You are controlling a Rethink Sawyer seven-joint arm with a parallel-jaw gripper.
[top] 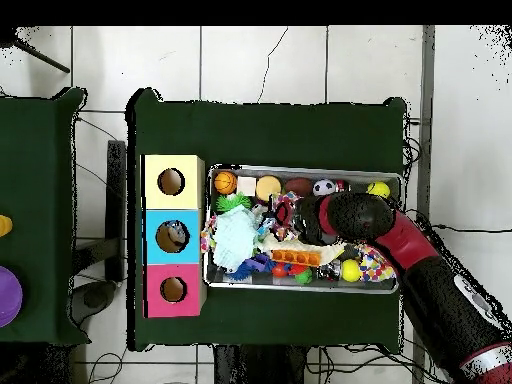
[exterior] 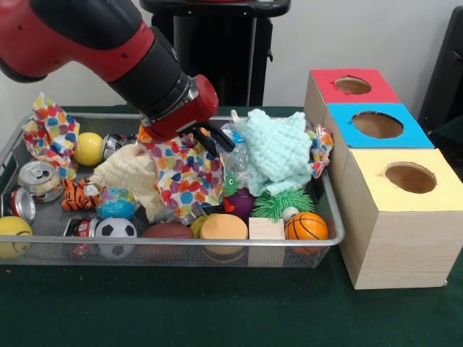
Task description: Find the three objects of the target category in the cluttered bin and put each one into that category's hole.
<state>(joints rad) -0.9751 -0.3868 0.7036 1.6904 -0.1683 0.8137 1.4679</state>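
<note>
Bin [exterior: 329,217] of silver wire mesh sits on a dark green table [exterior: 217,311], crowded with toys, cloths and cans. Beside it, at the right in the front view, stand three wooden boxes in a row, each with a round hole on top. The farthest box has a red top, and its hole [exterior: 353,85] is the one that matters here; the blue box [exterior: 376,124] is next, and the yellow box [exterior: 410,177] is nearest the camera.

A red and black arm [exterior: 108,43] reaches down from the upper left into the middle of the bin. Its gripper [exterior: 213,139] hangs low over a polka-dot cloth [exterior: 187,177], next to a pale green knitted cloth [exterior: 278,152]. The black fingers show dimly, and I cannot tell whether they are apart or together.

Along the front edge lie a soccer ball [exterior: 116,230], a wooden block [exterior: 266,230] and a small basketball [exterior: 306,225]. Cans [exterior: 40,177] lie at the left end.
</note>
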